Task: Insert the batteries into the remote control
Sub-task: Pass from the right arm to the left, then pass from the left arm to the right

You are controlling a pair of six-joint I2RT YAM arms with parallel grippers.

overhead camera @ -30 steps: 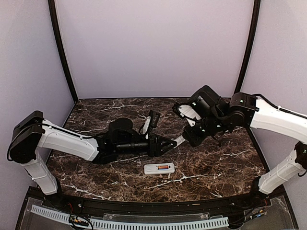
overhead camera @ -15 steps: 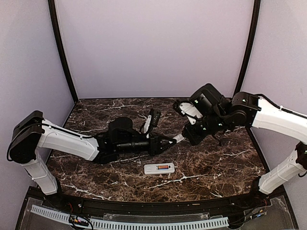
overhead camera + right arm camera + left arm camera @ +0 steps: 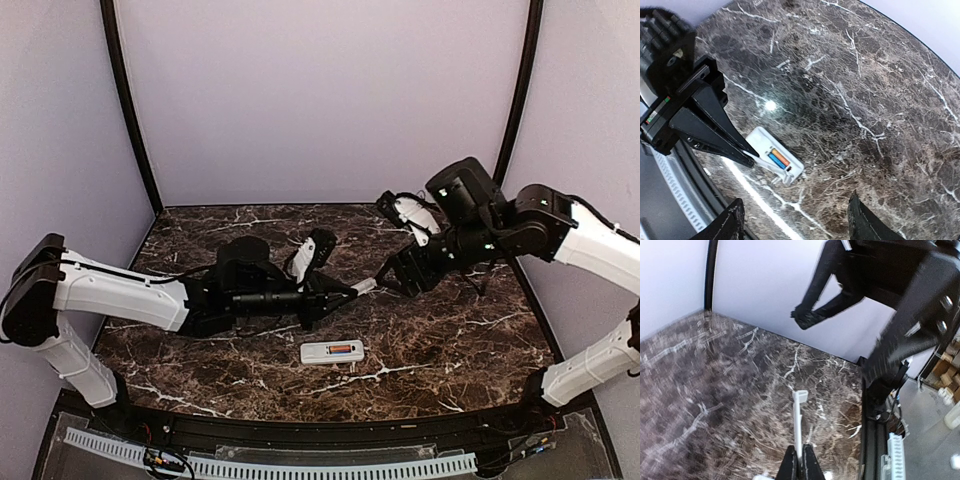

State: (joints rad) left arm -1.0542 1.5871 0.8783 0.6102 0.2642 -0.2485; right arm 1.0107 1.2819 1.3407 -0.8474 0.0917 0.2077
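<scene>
The white remote control (image 3: 320,352) lies bay-up near the table's front, with the orange and blue batteries (image 3: 343,349) sitting in its bay. The right wrist view shows the same remote control (image 3: 757,139) and batteries (image 3: 777,158). My left gripper (image 3: 348,290) is shut on the near end of a thin white cover piece (image 3: 798,420), held edge-on above the table. In the left wrist view the left gripper (image 3: 799,455) pinches this strip tightly. My right gripper (image 3: 393,277) stands open just right of the cover's far end, its jaws (image 3: 795,200) wide apart with nothing between them.
Dark marble tabletop (image 3: 450,340) bounded by lilac walls. The left arm's black wrist (image 3: 685,110) fills the left side of the right wrist view. The right arm (image 3: 900,295) looms at the top right of the left wrist view. A black rim (image 3: 300,432) marks the table's front edge.
The left gripper closed on the cover piece. The right gripper opened, let go of the cover and drew back to the right and upward.
</scene>
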